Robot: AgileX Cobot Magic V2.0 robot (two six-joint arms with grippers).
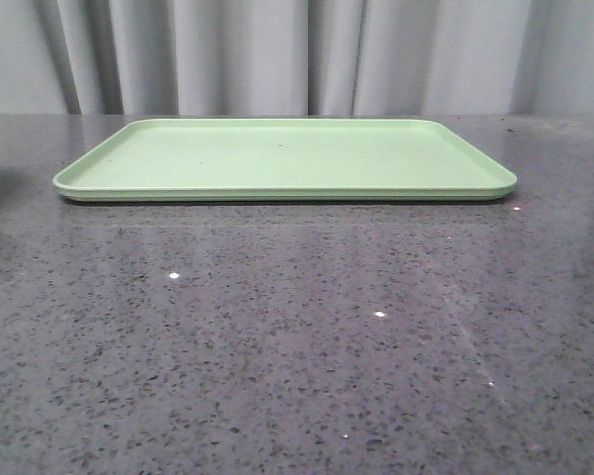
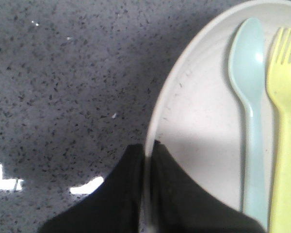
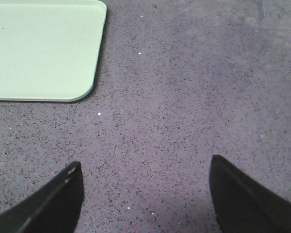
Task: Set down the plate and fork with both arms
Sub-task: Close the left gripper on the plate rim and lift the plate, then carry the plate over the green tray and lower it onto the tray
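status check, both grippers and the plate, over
Left gripper shut on plate rim; fork and spoon lying side by side in it. Right gripper open over bare counter. Tray empty, nothing blocking it.

Tray [image 1: 287, 158] light green. Surface [image 1: 297, 336] dark grey, black-and-white speckled. Plate [image 2: 199, 126] cream-pinkish. Fork [image 2: 283, 121] yellow, spoon [image 2: 250, 97] pale blue-green. Pincer fingers [image 3: 53, 204] black. Curtain [image 1: 277, 54] grey.

Green tray [image 1: 287, 158], speckled table [image 1: 277, 336], spoon [image 2: 250, 97], curtain [image 1: 297, 54].
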